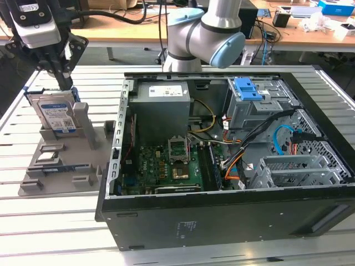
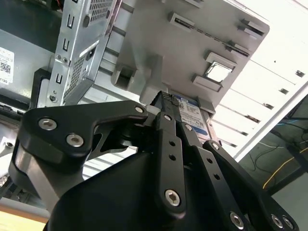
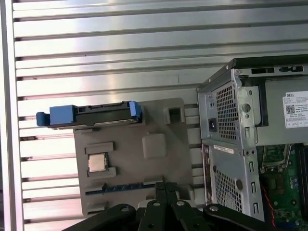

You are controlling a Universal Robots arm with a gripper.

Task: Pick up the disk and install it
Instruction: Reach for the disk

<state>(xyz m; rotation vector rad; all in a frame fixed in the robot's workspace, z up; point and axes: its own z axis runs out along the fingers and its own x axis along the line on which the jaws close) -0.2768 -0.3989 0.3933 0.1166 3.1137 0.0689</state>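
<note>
The end effector (image 1: 67, 83) sits in the upper left of the exterior view, its body cut off by the frame's top edge. Its black fingers taper down to one point. In the first wrist view the fingers (image 3: 166, 188) lie pressed together with nothing between them. The tip hangs just above the top edge of the disk (image 1: 55, 113), and I cannot tell whether the two touch.

The disk stands on edge in a slot of a grey tray (image 1: 61, 166), its label facing the exterior camera (the blue bracket shows at its corners). The slot's posts hide its lower edge. In the second wrist view the black linkages cover most of it, leaving a strip of label (image 2: 193, 115).

The tray lies just beside the open computer case (image 1: 222, 216), on the exterior view's left. A small chip (image 3: 97, 162) rests in one of its pockets. Bare counter (image 1: 55, 233) lies open in front of the tray and to the exterior view's left of it.

The counter is ribbed aluminium. Behind it stand wooden desks (image 1: 138, 27) strewn with cables, and the grey arm (image 1: 205, 33) rises behind the case.
</note>
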